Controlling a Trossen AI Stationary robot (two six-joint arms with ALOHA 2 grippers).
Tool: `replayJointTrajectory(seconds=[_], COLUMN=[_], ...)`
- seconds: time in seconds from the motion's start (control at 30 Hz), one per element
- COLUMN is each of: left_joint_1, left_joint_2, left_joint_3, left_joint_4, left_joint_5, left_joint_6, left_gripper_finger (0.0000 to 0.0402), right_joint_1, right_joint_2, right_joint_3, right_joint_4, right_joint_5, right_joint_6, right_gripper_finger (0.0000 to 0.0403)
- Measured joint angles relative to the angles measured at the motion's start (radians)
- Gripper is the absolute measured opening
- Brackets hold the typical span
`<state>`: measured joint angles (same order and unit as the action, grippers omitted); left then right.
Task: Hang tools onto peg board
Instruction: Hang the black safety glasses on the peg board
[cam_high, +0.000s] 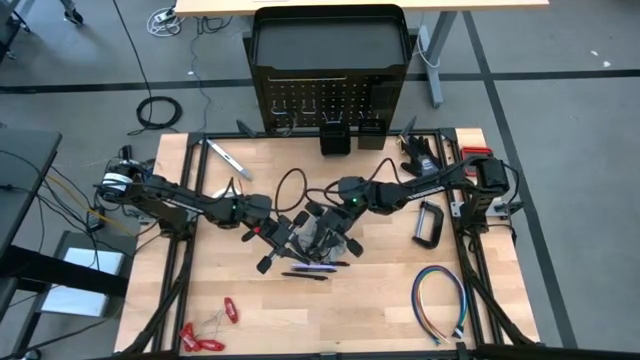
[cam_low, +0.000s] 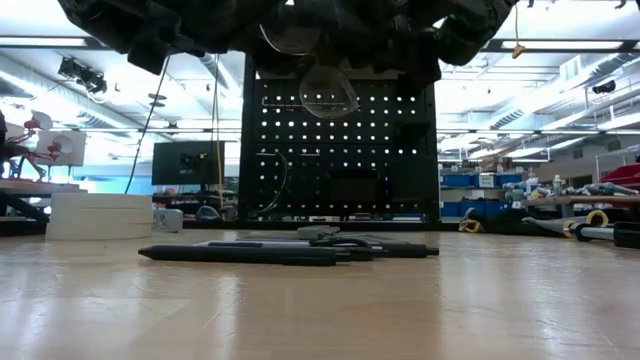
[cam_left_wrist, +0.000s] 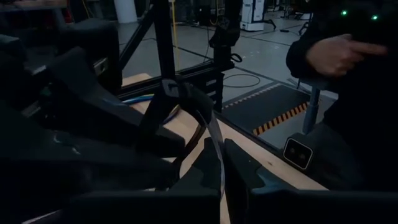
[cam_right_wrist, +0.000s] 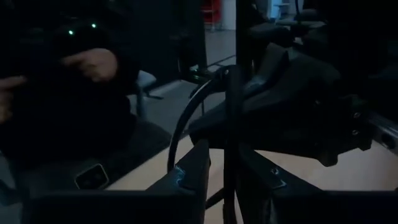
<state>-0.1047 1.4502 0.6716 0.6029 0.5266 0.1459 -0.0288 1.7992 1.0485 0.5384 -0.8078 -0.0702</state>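
Note:
Both arms meet over the table's middle around a pair of clear safety glasses (cam_high: 320, 236), which shows as see-through lenses (cam_low: 326, 92) lifted above the wood. My left gripper (cam_high: 298, 232) comes from the table's left and is shut on it. My right gripper (cam_high: 334, 228) comes from the right and is open, its fingers standing on either side of the glasses' frame (cam_right_wrist: 232, 130). Dark pens (cam_high: 312, 268) lie flat on the wood below. The black peg board (cam_high: 325, 100) stands upright at the far edge. My left gripper pinches the safety glasses' thin frame (cam_left_wrist: 217, 158) between its two fingers (cam_left_wrist: 245, 171), level from the table's left. The glasses stand on edge in the hold, lifted clear of the table, and arc up and away from the fingers.
Two small black bins (cam_high: 350, 136) sit at the board's foot. A silver bar tool (cam_high: 228, 157) lies far left, a black C-clamp (cam_high: 430, 222) right, a multicoloured wire loop (cam_high: 440, 300) near right, and red-handled tools (cam_high: 205, 335) near left. A person's hand (cam_left_wrist: 336, 53) shows beyond the table.

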Motion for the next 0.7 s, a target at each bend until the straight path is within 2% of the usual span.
replayJointTrajectory(seconds=[0.13, 0.37, 0.7], left_joint_1=[0.000, -0.001, 0.000], left_joint_2=[0.000, 0.000, 0.000], left_joint_3=[0.001, 0.002, 0.002], left_joint_4=[0.003, -0.003, -0.027], left_joint_5=[-0.002, 0.003, -0.001], left_joint_6=[-0.001, -0.012, -0.018], left_gripper_finger=[0.0003, 0.0003, 0.0003], right_joint_1=[-0.011, -0.033, -0.046], right_joint_2=[0.000, 0.000, 0.000], right_joint_3=[0.000, 0.000, 0.000], right_joint_4=[0.017, 0.018, 0.015], right_joint_5=[-0.074, -0.113, -0.170], right_joint_6=[0.058, 0.117, 0.185], right_gripper_finger=[0.0056, 0.0023, 0.0041])
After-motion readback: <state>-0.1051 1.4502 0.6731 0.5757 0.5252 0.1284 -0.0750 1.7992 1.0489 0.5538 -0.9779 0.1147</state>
